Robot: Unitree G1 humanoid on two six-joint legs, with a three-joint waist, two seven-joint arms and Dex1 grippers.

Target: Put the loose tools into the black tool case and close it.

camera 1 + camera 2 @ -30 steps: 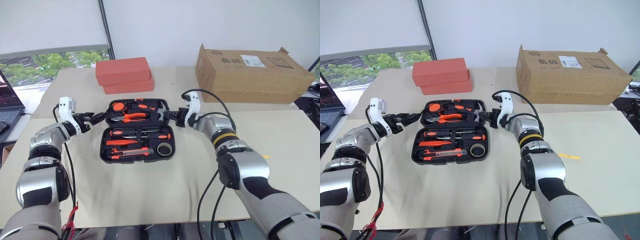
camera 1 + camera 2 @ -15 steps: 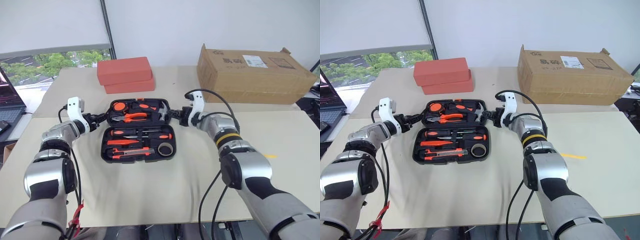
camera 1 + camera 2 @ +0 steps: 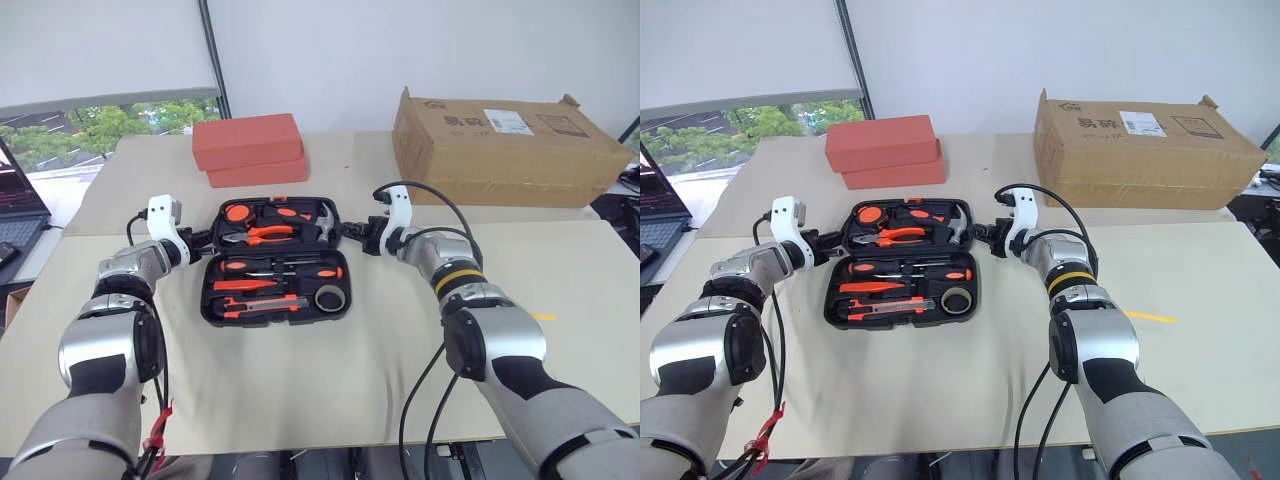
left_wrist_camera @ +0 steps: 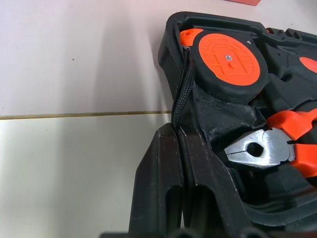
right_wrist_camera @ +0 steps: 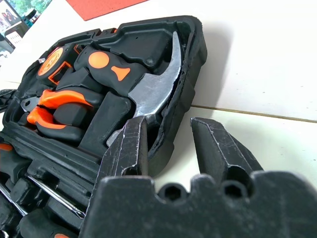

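The black tool case (image 3: 207,300) lies open on the table. Its near half holds slim screwdrivers (image 3: 280,270), a utility knife (image 3: 262,303) and a grey tape roll (image 3: 329,297). The far half holds pliers (image 3: 265,235) and a hammer (image 3: 322,215). My left gripper (image 3: 203,240) is shut, its tips (image 4: 176,130) against the far half's left wall. A thin black cord (image 4: 183,89) from the orange tape measure (image 4: 230,62) runs into the seam between the fingertips. My right gripper (image 5: 168,124) straddles the far half's right wall, one finger inside and one outside.
Two stacked red boxes (image 3: 248,148) stand behind the case. A long cardboard box (image 3: 505,150) sits at the back right. A laptop (image 3: 15,215) lies off the table's left edge. Bare tabletop lies in front of the case and to its right.
My left gripper has moved right to the case's left wall and gone from wide open to shut. The right gripper has stayed at the right wall.
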